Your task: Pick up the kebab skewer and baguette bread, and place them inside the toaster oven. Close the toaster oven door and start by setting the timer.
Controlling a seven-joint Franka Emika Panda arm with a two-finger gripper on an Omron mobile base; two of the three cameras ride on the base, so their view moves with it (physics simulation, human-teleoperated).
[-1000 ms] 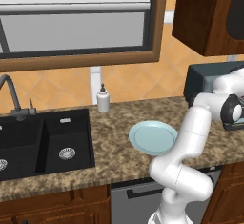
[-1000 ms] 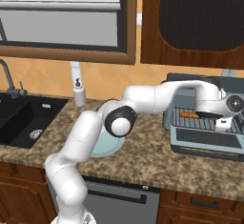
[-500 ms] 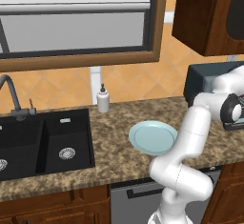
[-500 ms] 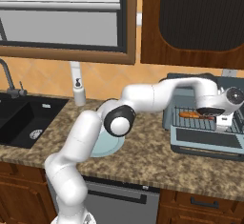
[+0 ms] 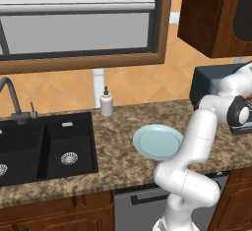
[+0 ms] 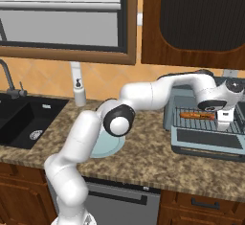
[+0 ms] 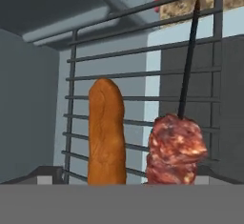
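**On the oven rack: bread and skewer side by side, end effector released**

Inside the toaster oven (image 6: pixel 201 123), the baguette bread (image 7: pixel 106 132) and the kebab skewer (image 7: pixel 178 144) lie next to each other on the wire rack (image 7: pixel 138 75). In the hand view both sit just ahead of the end effector (image 6: pixel 224 119), the loaf toward one fingertip side and the meat toward the other, with a narrow gap of bare rack between them. The end effector is released, jaws wide and holding nothing, hovering above the wire rack inside the toaster oven, whose door (image 6: pixel 206 140) is folded down flat toward the table edge.

The loaf's long axis runs away from the camera, across the rack's bars toward the far side of the rack. The skewer lies roughly parallel: its red-brown meat chunks are at the near end and its thin dark stick points away, reaching the rack's far rim. From the right base view the food shows as a short orange-brown streak lying crosswise on the rack.

The oven stands at the right end of the speckled stone table (image 5: pixel 118 151). Well to its left lie a pale blue plate (image 5: pixel 157 141), a white soap dispenser (image 5: pixel 106 102) against the wall, and a black double sink (image 5: pixel 44 146) with its tap (image 5: pixel 12 100). The arm's white links pass over the plate and partly hide it in the right base view.
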